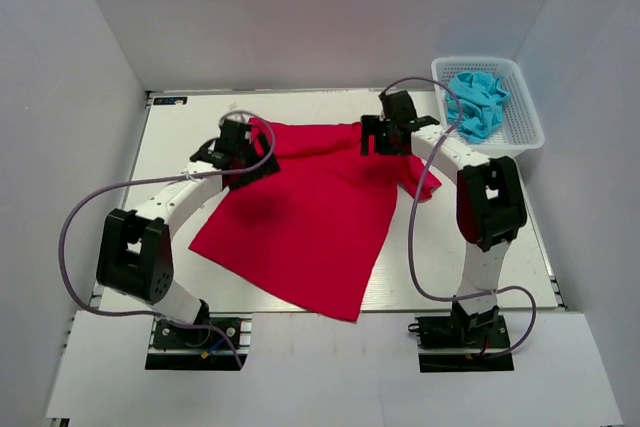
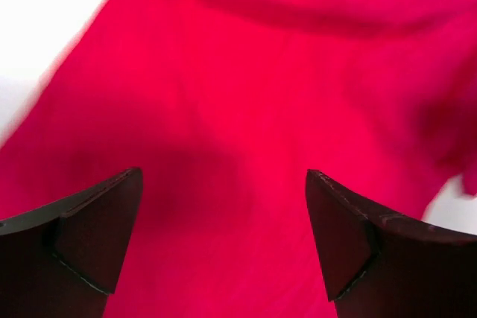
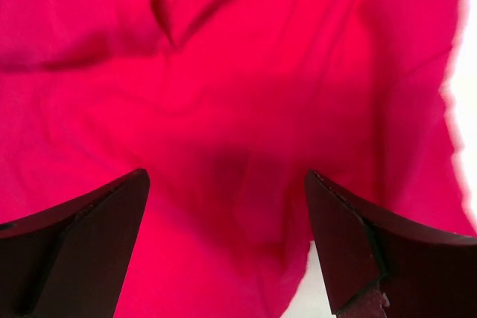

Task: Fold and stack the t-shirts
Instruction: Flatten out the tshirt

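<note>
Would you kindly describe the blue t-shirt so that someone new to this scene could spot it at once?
Start at the white table and look to its far right corner, where a white mesh basket sits. The light turquoise t-shirt lies crumpled inside it. Unlike the red t-shirt, spread out on the table, it is bunched up and pale blue.

red t-shirt [image 1: 300,217], top view: far corners hidden under left gripper [image 1: 238,142] and right gripper [image 1: 385,132].
red t-shirt, left wrist view: blurred; runs off top, right and bottom edges.
red t-shirt, right wrist view: outline cut off by frame.
turquoise t-shirt [image 1: 478,102]: bunched in basket [image 1: 530,107]; sleeves and collar indistinguishable.
jaws, wrist views: bases cut off at bottom edge.
jaw-to-cloth contact: cannot tell.
</note>
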You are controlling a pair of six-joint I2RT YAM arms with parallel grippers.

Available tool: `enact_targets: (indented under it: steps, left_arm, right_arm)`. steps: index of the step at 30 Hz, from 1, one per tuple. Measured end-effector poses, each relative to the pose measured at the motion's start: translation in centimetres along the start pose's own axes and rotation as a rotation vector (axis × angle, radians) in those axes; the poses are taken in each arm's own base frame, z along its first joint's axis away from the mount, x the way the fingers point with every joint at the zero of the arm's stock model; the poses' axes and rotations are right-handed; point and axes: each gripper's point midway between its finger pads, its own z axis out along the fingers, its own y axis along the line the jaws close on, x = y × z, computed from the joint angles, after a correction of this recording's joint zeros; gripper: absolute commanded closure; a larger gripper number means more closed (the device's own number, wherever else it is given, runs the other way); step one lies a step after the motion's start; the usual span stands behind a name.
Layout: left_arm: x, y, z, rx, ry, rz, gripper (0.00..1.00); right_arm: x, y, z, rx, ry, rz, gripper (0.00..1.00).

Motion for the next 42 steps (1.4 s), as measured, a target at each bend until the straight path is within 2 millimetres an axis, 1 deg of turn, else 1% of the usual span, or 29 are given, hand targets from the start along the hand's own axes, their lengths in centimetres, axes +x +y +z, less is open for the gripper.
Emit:
enact_targets:
  steps: [1, 2, 4, 6, 8, 10, 12, 14, 16, 18, 20, 21, 23, 25, 26, 27, 29, 30, 31, 33, 36, 38, 39, 40, 41, 42]
  left_arm:
    - [1.3, 0.6, 0.3, -0.009, 0.033, -0.015, 0.00]
    - [3.9, 2.2, 1.0, -0.052, 0.097, -0.026, 0.00]
    - [7.8, 4.8, 1.4, -0.127, 0.198, -0.048, 0.00]
    - [10.6, 6.8, 1.0, -0.191, 0.263, -0.068, 0.00]
    - [11.8, 7.9, 0.5, -0.223, 0.285, -0.098, 0.00]
    - [12.4, 8.6, 0.1, -0.237, 0.284, -0.124, 0.00]
    - [12.7, 9.4, 0.0, -0.266, 0.273, -0.144, 0.00]
    - [12.8, 10.1, 0.2, -0.305, 0.261, -0.156, 0.00]
    - [12.4, 10.7, 0.7, -0.343, 0.247, -0.164, 0.00]
    - [11.5, 11.1, 1.4, -0.384, 0.222, -0.162, 0.00]
    - [9.9, 11.8, 2.6, -0.439, 0.189, -0.152, 0.00]
    - [8.9, 12.0, 3.5, -0.461, 0.169, -0.147, 0.00]
    - [6.2, 12.3, 5.6, -0.486, 0.117, -0.133, 0.00]
    - [2.9, 11.9, 8.1, -0.476, 0.082, -0.105, 0.00]
    - [1.0, 11.0, 9.7, -0.448, 0.067, -0.092, 0.00]
    - [-0.9, 10.2, 11.3, -0.419, 0.050, -0.074, 0.00]
    - [-4.0, 8.6, 13.7, -0.377, 0.016, -0.037, 0.00]
    - [-5.1, 7.8, 14.4, -0.358, 0.002, -0.017, 0.00]
    - [-5.7, 7.1, 14.5, -0.342, -0.004, 0.002, 0.00]
    - [-6.4, 6.2, 13.7, -0.315, -0.001, 0.025, 0.00]
    - [-6.9, 5.0, 11.3, -0.280, -0.007, 0.038, 0.00]
    - [-6.8, 4.9, 9.0, -0.269, -0.018, 0.039, 0.00]
    - [-6.3, 4.8, 7.8, -0.255, -0.016, 0.040, 0.00]
    - [-5.6, 4.9, 6.4, -0.243, -0.007, 0.036, 0.00]
    - [-5.1, 4.9, 5.5, -0.222, -0.009, 0.030, 0.00]
    - [-4.0, 5.1, 4.7, -0.211, 0.007, 0.024, 0.00]
  right_arm:
    - [0.9, 0.1, 0.5, -0.009, 0.025, 0.005, 0.10]
    - [1.8, 0.1, 1.1, -0.014, 0.051, 0.012, 0.10]
    - [3.3, 0.0, 2.1, -0.019, 0.096, 0.021, 0.10]
    - [4.6, -0.1, 2.6, -0.018, 0.128, 0.026, 0.10]
    - [5.8, -0.3, 2.9, -0.017, 0.153, 0.036, 0.10]
    - [7.4, -0.5, 3.0, -0.017, 0.182, 0.048, 0.10]
    - [7.8, -0.4, 2.4, -0.032, 0.161, 0.056, 0.11]
    - [9.4, -0.6, 1.5, -0.037, 0.172, 0.065, 0.12]
    - [10.9, -0.5, 0.3, -0.052, 0.179, 0.076, 0.14]
    - [12.6, -0.4, -1.2, -0.070, 0.179, 0.083, 0.16]
    - [14.7, 0.4, -2.8, -0.094, 0.204, 0.075, 0.16]
    - [15.9, 1.2, -3.8, -0.114, 0.216, 0.062, 0.16]
    - [18.9, 3.2, -5.9, -0.169, 0.272, 0.017, 0.14]
    - [21.7, 5.5, -8.1, -0.238, 0.337, -0.049, 0.14]
    - [23.3, 6.7, -9.3, -0.273, 0.378, -0.090, 0.11]
    - [24.6, 7.6, -10.5, -0.300, 0.417, -0.126, 0.11]
    - [26.4, 9.0, -12.5, -0.351, 0.470, -0.188, 0.11]
    - [26.6, 9.3, -13.4, -0.363, 0.483, -0.205, 0.11]
    - [26.2, 9.4, -14.1, -0.362, 0.481, -0.213, 0.11]
    - [23.9, 9.7, -14.8, -0.349, 0.425, -0.215, 0.11]
    - [19.0, 10.3, -14.9, -0.306, 0.285, -0.202, 0.11]
    - [17.0, 10.2, -14.8, -0.269, 0.228, -0.188, 0.11]
    - [16.6, 9.5, -14.6, -0.234, 0.217, -0.175, 0.11]
    - [16.8, 9.1, -14.4, -0.212, 0.224, -0.170, 0.11]
    - [17.1, 8.2, -14.2, -0.175, 0.240, -0.157, 0.11]
    - [17.7, 7.4, -13.9, -0.137, 0.262, -0.147, 0.11]
